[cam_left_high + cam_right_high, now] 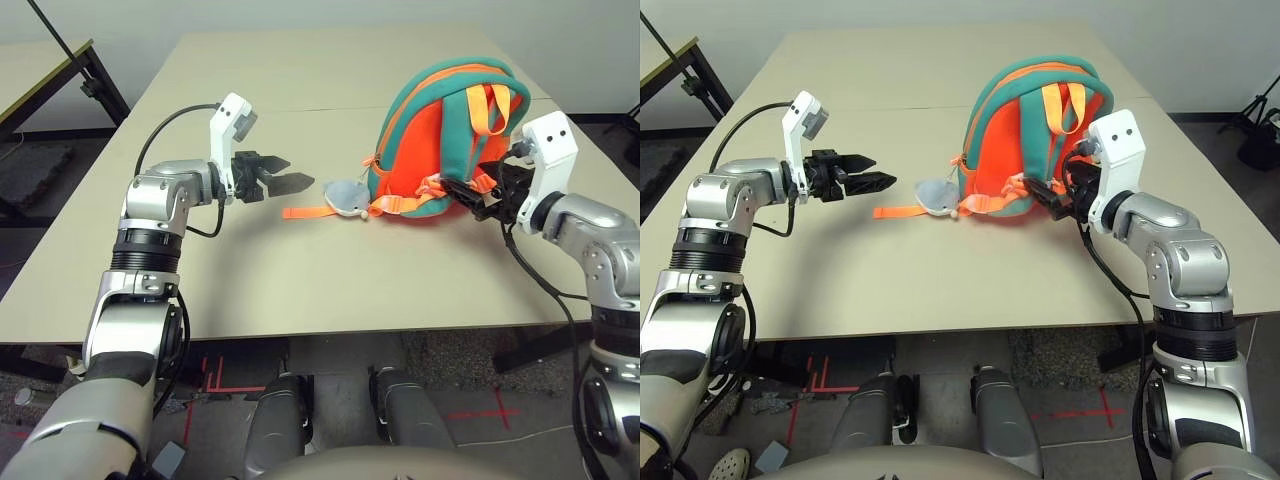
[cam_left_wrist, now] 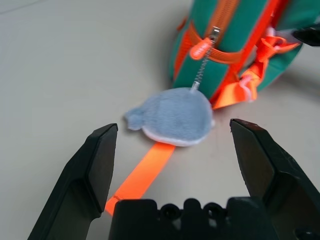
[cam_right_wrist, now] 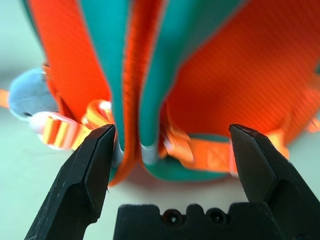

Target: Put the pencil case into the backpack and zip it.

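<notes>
The orange and teal backpack stands upright on the table right of centre, straps facing my right gripper. Its grey-white plush charm rests on the table at its left side, hanging from a zipper pull. My left gripper is open, a short way left of the charm and pointing at it. My right gripper is open at the backpack's near right corner, fingers spread before the lower straps. The pencil case is out of view.
A loose orange strap end lies on the table between my left gripper and the charm. The beige table has bare surface in front of the backpack. Another table edge stands at the far left.
</notes>
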Controlling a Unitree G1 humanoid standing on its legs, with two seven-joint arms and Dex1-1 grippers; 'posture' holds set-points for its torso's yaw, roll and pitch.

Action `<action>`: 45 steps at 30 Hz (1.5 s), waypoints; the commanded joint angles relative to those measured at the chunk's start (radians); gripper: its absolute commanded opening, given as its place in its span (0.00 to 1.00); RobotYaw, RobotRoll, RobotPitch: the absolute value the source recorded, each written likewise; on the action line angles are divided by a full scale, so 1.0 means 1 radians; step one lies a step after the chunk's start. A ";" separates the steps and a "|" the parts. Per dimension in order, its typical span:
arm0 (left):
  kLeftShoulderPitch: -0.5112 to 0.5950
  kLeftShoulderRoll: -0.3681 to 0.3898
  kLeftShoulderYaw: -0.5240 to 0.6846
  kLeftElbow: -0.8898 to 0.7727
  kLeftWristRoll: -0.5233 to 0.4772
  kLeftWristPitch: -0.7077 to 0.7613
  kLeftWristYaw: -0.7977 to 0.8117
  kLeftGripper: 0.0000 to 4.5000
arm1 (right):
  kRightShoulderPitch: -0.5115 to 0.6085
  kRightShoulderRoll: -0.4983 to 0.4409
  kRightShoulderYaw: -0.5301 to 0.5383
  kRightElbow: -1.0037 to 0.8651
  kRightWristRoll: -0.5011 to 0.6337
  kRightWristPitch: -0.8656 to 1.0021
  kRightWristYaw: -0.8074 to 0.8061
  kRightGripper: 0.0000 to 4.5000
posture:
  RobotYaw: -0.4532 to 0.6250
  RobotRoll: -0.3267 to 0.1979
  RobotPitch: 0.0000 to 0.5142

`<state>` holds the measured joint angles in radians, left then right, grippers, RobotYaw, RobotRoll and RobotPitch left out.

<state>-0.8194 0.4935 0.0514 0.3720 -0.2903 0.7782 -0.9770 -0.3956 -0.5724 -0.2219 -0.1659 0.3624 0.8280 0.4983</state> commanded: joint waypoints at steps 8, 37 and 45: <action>0.137 0.049 0.078 -0.109 -0.056 0.046 0.094 1.00 | 0.070 -0.070 -0.138 -0.031 0.051 0.055 -0.019 1.00 | 0.23 0.62 0.24; 0.321 -0.003 0.323 0.036 -0.012 -0.430 0.575 1.00 | 0.042 0.023 -0.194 0.408 -0.088 -0.463 -0.259 1.00 | 0.29 0.62 0.27; 0.297 0.021 0.347 0.179 -0.002 -0.578 0.623 1.00 | 0.029 0.031 -0.188 0.464 -0.085 -0.541 -0.259 1.00 | 0.28 0.62 0.27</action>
<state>-0.5132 0.5005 0.3864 0.5196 -0.3040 0.2287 -0.3666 -0.3619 -0.5479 -0.4047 0.2794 0.2836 0.3071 0.2424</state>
